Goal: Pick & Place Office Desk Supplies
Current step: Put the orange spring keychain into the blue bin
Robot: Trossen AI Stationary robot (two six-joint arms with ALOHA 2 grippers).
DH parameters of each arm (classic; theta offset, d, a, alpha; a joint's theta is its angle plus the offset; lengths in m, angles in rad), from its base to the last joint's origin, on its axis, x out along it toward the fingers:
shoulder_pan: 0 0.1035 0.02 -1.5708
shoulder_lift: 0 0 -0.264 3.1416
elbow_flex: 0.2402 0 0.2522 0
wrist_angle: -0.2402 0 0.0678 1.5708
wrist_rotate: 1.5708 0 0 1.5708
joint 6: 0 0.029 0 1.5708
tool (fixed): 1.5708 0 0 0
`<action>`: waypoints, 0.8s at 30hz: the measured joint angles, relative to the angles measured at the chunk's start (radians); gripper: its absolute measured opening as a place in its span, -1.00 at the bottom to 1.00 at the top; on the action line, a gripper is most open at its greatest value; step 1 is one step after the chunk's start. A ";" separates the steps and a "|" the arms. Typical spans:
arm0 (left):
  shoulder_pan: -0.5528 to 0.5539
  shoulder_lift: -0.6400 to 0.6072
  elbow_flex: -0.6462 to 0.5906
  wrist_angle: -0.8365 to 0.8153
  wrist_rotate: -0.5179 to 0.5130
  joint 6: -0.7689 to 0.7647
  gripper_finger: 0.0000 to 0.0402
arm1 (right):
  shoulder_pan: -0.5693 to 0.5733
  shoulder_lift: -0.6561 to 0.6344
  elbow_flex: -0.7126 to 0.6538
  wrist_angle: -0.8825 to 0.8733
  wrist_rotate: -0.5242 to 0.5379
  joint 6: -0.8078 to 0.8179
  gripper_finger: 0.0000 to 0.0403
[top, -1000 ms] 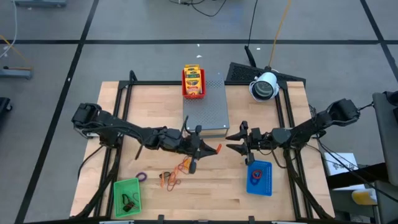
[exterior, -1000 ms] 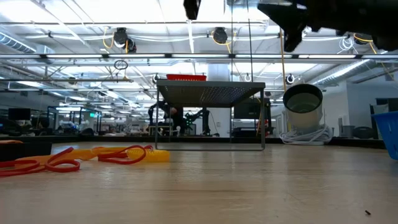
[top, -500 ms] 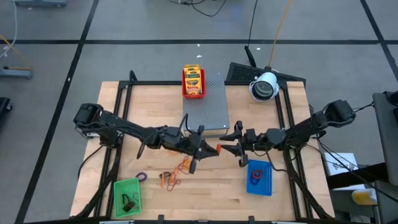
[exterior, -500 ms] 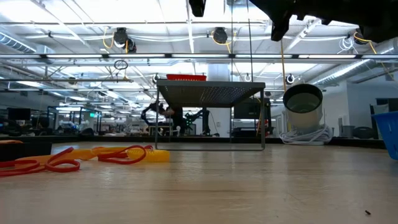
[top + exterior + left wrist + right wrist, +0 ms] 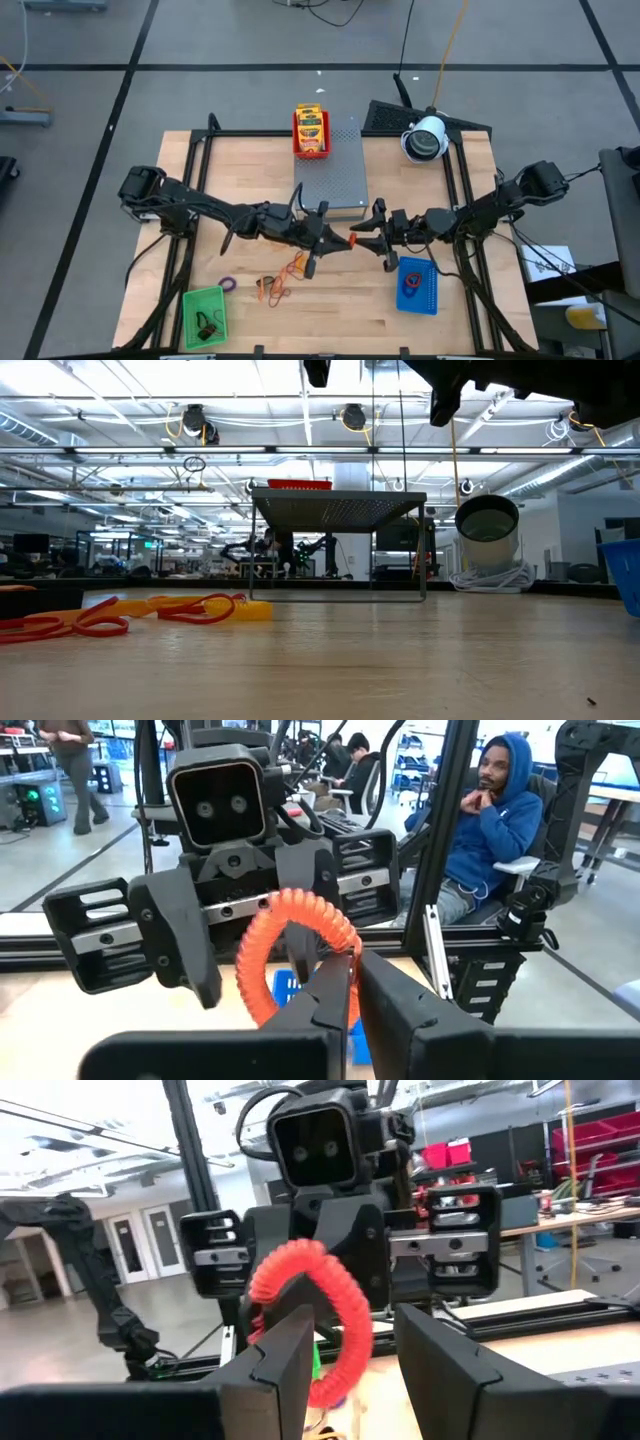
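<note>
Green tray (image 5: 204,316): you see it at the worktop's (image 5: 250,180) near left corner, with small dark clips (image 5: 207,323) inside.
Purple band (image 5: 228,283): it lies on the wood just beside the green tray's far right corner.
Loose bands (image 5: 272,288): orange and red loops lie in a small cluster on the worktop, below the left arm; in the low view they show at the left (image 5: 200,606).
Left end effector (image 5: 345,241): you find it above mid-worktop, just in front of the grey box; its fingers (image 5: 330,995) are clenched on the coiled band.
Coiled band (image 5: 351,240): this orange-red loop hangs in the air between the two end effectors; in the left wrist view (image 5: 290,945) it rises from the pinched fingertips, and in the right wrist view (image 5: 325,1315) it sits between the right fingers.
Right end effector (image 5: 368,236): it faces the left one, tips nearly meeting; its fingers (image 5: 285,1350) stand apart on either side of the loop, not pressed on it.
Grey box (image 5: 331,170): it stands at the worktop's far middle, carrying a red tray (image 5: 310,146) of crayon packets (image 5: 310,124).
Blue tray (image 5: 418,286): it sits on the near right, below the right arm, with a red band (image 5: 411,283) in it.
Person (image 5: 490,820): you see one in a blue hood, seated beyond the worktop in the left wrist view.
</note>
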 joint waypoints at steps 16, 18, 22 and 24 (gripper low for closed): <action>0.000 0.000 0.000 0.002 -0.002 -0.001 -0.93 | 0.000 0.000 0.000 0.014 0.003 -0.026 -0.57; 0.000 0.000 0.000 0.002 -0.003 -0.001 -0.88 | 0.000 0.000 0.000 0.014 0.003 -0.026 -0.69; 0.000 0.000 0.000 0.002 -0.003 -0.001 -0.83 | 0.000 0.000 0.000 0.013 0.003 -0.027 -0.93; 0.000 0.000 0.000 0.002 -0.003 -0.001 -0.82 | 0.000 0.000 0.000 0.013 0.003 -0.030 -0.95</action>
